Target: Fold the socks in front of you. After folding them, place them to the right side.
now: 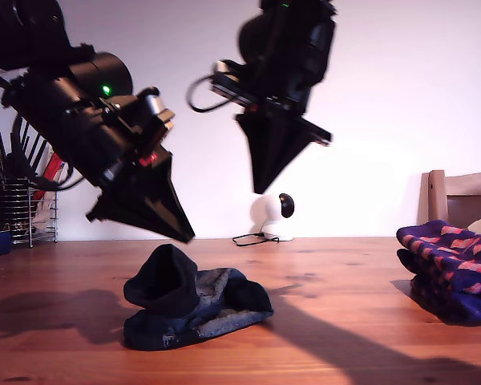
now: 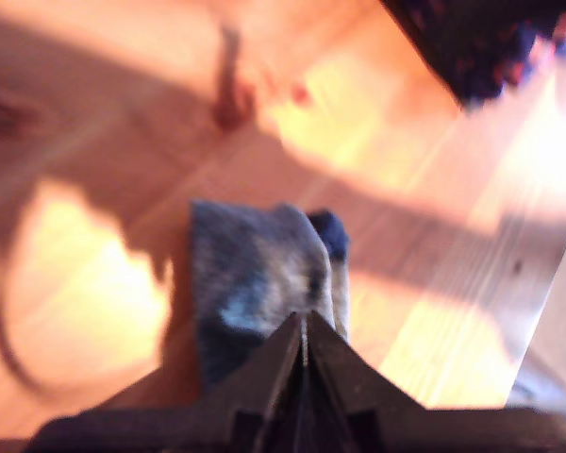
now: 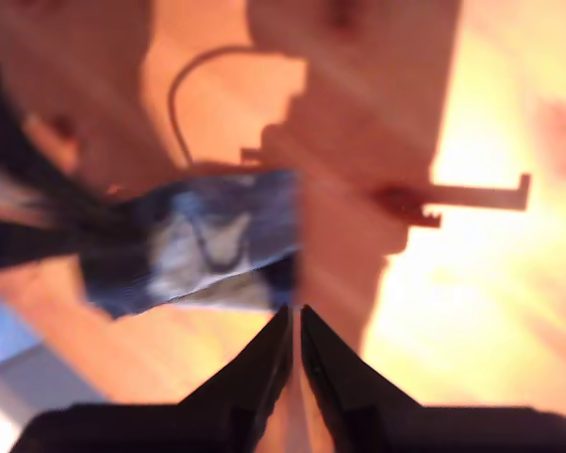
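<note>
Grey-blue socks (image 1: 194, 309) bundled, long axis across exterior view, both end effectors aloft, pressed together, empty.

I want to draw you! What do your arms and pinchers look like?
Both arms are black and chunky. Each gripper tapers to a pointed black wedge, like a beak. One arm shows a small green light, a silver metal part and red bits. Black cables loop off them.

Warm, low light rakes across the desk (image 1: 345, 321), throwing long dark shadows. Both arms are backlit silhouettes against a bright wall (image 1: 401, 104). Both wrist views are blurred, with glare patches.
</note>
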